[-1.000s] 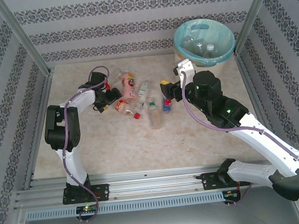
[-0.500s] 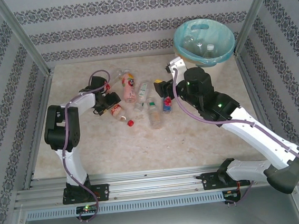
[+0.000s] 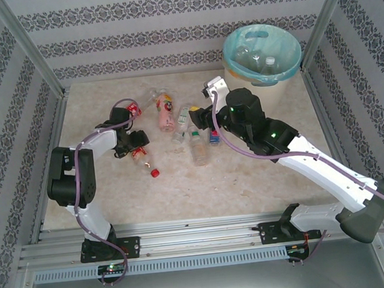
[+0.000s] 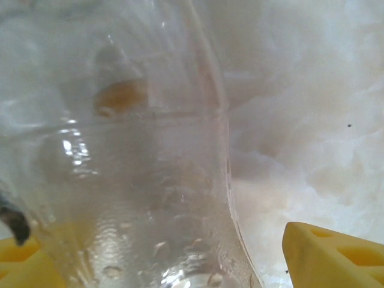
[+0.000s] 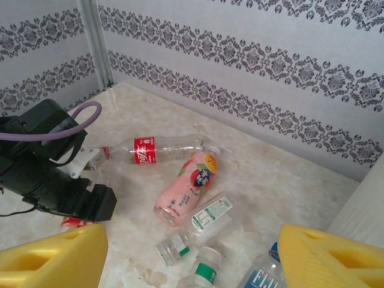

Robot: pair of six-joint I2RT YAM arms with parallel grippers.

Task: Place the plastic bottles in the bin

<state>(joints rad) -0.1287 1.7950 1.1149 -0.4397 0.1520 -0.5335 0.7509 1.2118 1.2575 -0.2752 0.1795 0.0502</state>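
Several plastic bottles lie on the marble table. A clear red-labelled bottle (image 3: 141,156) with a red cap lies between the fingers of my left gripper (image 3: 135,144). In the left wrist view this bottle (image 4: 138,198) rests against the left finger, and a gap separates it from the right finger (image 4: 330,255); my left gripper (image 4: 162,255) is open. My right gripper (image 3: 203,116) (image 5: 192,240) hovers open and empty over a pink bottle (image 5: 189,186), a clear white-labelled bottle (image 5: 207,219), a green-capped bottle (image 5: 204,270) and a blue-labelled bottle (image 5: 261,277). The bin (image 3: 262,54) stands at the far right corner with bottles inside.
A cola bottle (image 5: 153,150) lies behind the left arm (image 5: 48,174), near the back wall. Patterned walls and metal posts close in the table on three sides. Bare marble stretches along the near half of the table (image 3: 203,190).
My left gripper swung toward the near left, and the red-labelled bottle slid with it. My right gripper moved left, away from the bin, to above the bottle group.
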